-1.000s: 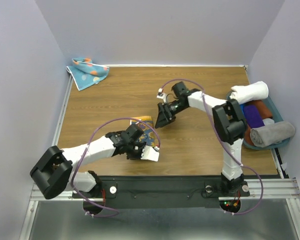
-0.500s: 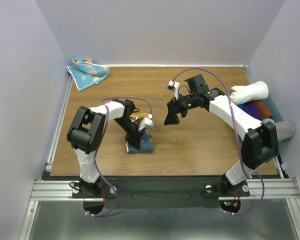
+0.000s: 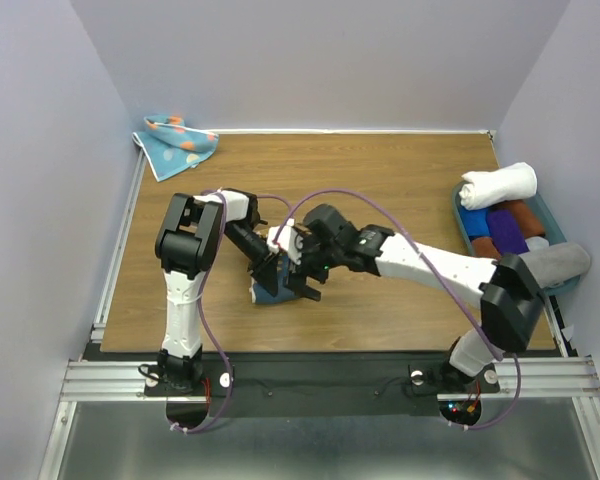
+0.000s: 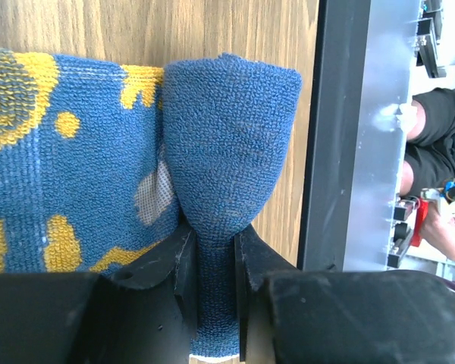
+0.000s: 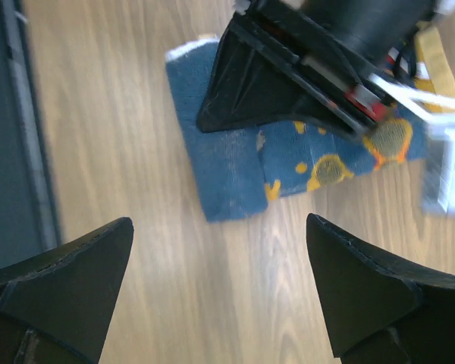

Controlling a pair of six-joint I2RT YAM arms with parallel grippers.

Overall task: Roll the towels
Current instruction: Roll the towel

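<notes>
My left claw (image 4: pixel 212 254) is clenched on a fold of the navy towel (image 4: pixel 227 129). The cloth bulges out in front of the fingers, and the rest of it lies flat on the worktop (image 4: pixel 136 30) at one side of the claw. My right claw (image 5: pixel 218 221) is released, with the jaws wide apart. It hangs above the same towel, and the left claw is just ahead of it and lower.

I judge that the step in hand is the beginning of the roll on this first towel: one edge is gathered, but no real roll is made yet. For the next move, I think the right claw must come down on the free cloth beside the left claw, so that both work along the same edge. My own left claw stands in the way, very near to the right one, and the two could knock together.

The dotted towel (image 3: pixel 175 143) lies crumpled in the corner, well apart, beyond the left claw. Far behind the right claw, a bin (image 3: pixel 457 210) holds rolls (image 3: pixel 498 183).
</notes>
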